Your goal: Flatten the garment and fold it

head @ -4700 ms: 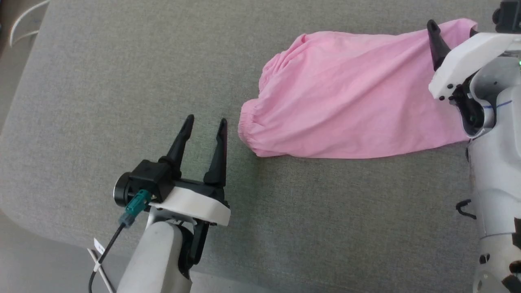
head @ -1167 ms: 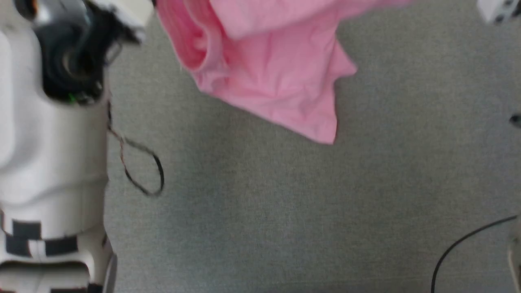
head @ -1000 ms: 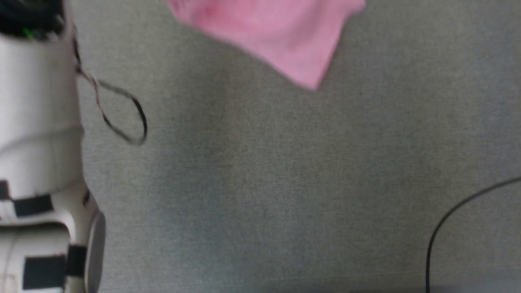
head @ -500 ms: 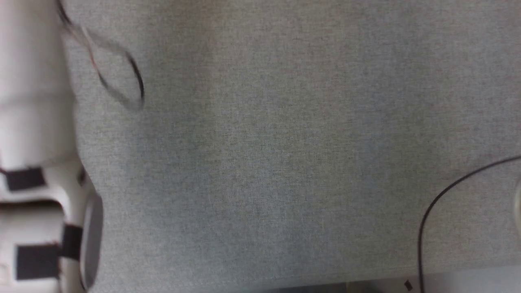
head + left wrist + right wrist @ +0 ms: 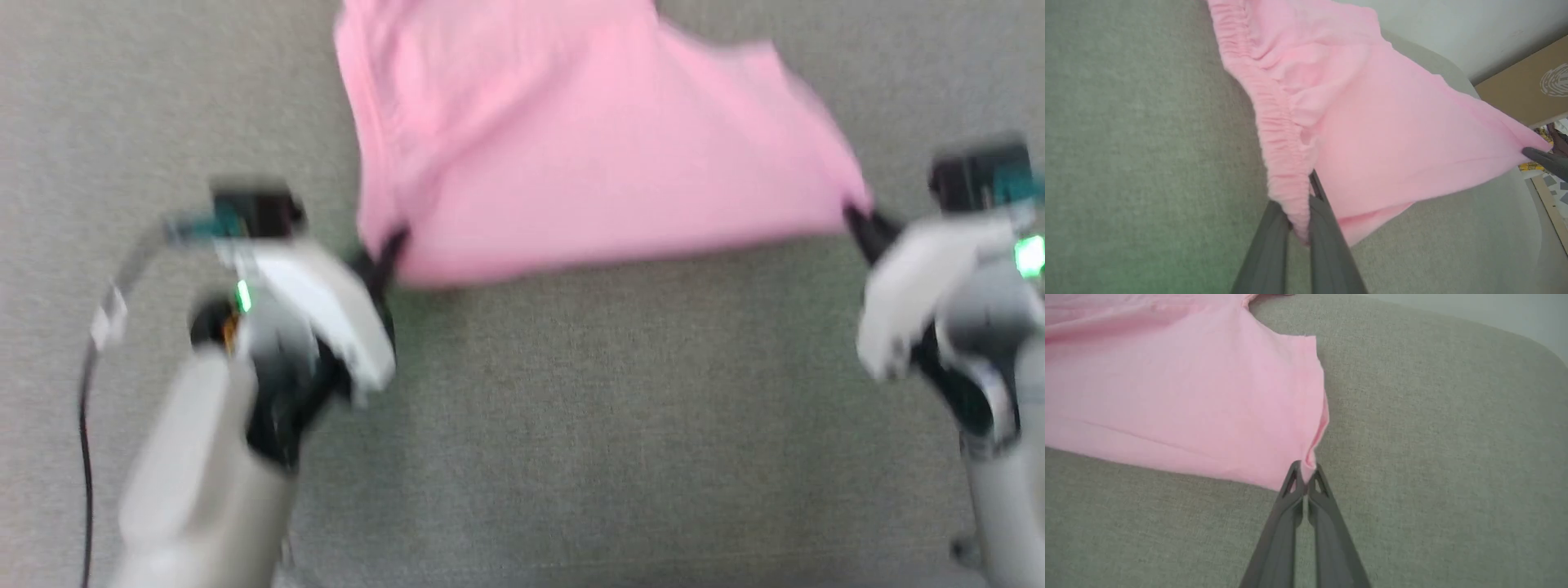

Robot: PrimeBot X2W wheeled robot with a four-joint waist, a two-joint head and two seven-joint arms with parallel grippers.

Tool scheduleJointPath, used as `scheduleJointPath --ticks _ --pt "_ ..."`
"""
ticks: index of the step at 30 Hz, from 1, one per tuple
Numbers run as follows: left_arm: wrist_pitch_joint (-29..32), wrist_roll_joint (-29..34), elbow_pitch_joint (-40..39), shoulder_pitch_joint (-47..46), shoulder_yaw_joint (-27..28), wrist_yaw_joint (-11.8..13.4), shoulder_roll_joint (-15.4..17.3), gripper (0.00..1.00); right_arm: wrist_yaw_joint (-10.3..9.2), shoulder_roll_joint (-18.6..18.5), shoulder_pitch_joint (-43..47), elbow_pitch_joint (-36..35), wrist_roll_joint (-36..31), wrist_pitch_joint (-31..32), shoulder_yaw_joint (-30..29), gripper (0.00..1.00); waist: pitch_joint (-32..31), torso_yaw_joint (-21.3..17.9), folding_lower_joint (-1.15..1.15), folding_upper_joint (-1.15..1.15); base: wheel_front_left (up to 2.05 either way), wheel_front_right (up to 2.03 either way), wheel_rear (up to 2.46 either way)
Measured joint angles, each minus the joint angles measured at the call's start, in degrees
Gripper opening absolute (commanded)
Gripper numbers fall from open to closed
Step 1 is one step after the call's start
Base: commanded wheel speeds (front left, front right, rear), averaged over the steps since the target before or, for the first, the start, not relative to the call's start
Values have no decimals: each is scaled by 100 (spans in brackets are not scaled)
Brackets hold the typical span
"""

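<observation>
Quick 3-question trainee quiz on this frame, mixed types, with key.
1. True or false: the left claw is shut on the garment at its gathered elastic edge.
2. The right claw grips the garment at: A) a plain corner; B) its middle; C) nothing, it is open.
3. Fill in: the garment's near edge spans between the two claws over a ___ fabric surface.

Key: 1 true; 2 A; 3 grey.
</observation>
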Motion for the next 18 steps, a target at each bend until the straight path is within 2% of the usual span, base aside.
scheduleJointPath --ticks 3,11,18 --pt "101 -73 -457 875 -57 157 7 0 0 112 847 -597 13 199 -313 0 -275 42 -1 0 0 0 0" --pt "620 -73 -1572 2569 -400 565 130 0 0 855 3009 -1892 -146 939 -1182 0 -856 264 -1 0 0 0 0" --pt "961 -315 -2361 3471 -435 956 180 0 0 1038 4075 -2610 -271 1463 -1499 0 -1115 531 0 0 0 0 0"
